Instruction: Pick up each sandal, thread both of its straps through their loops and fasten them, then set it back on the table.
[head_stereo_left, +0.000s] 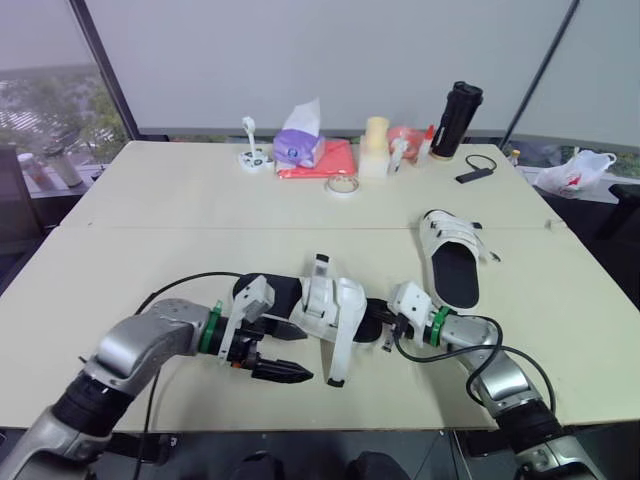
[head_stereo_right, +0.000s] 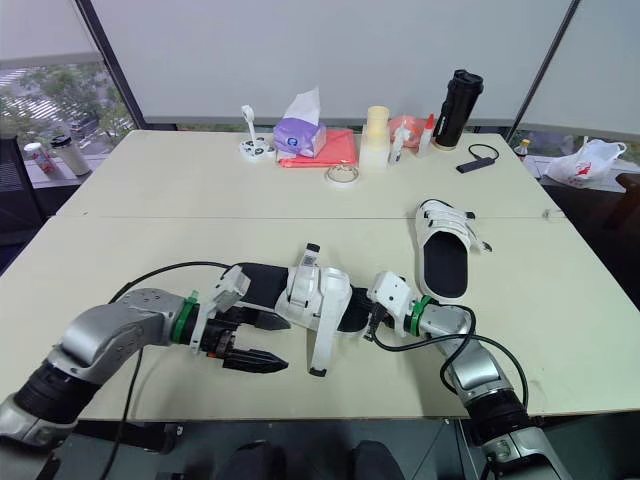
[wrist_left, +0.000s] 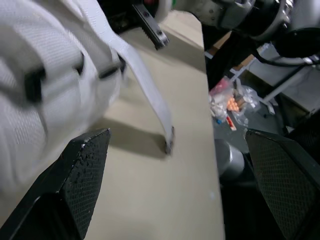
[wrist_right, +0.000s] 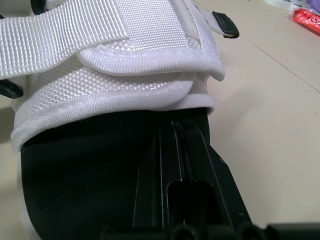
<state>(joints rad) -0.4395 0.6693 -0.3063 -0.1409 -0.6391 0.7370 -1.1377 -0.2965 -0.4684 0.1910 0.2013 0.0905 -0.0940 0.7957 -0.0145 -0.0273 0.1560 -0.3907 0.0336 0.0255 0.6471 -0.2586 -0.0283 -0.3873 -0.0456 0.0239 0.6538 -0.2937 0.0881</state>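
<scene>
A white-strapped sandal (head_stereo_left: 325, 305) with a black footbed lies at the table's front centre, between my two grippers. My right gripper (head_stereo_left: 380, 322) is shut on one end of its black sole (wrist_right: 100, 165), fingers (wrist_right: 165, 165) pressed together there. My left gripper (head_stereo_left: 298, 355) stands open beside the sandal's other side, its fingers (wrist_left: 82, 170) spread wide and holding nothing. One unfastened strap (wrist_left: 145, 85) hangs loose down to the tabletop (head_stereo_left: 338, 360). The second sandal (head_stereo_left: 452, 256) rests flat farther back on the right, straps across its top.
Along the far edge stand a tissue box (head_stereo_left: 300, 140) on a red cloth (head_stereo_left: 330, 160), a tape roll (head_stereo_left: 343, 186), a pale cup (head_stereo_left: 375, 145) and a black bottle (head_stereo_left: 457, 118). A black cable (head_stereo_left: 478, 168) lies nearby. The table's front edge (head_stereo_left: 330, 428) is close under both arms.
</scene>
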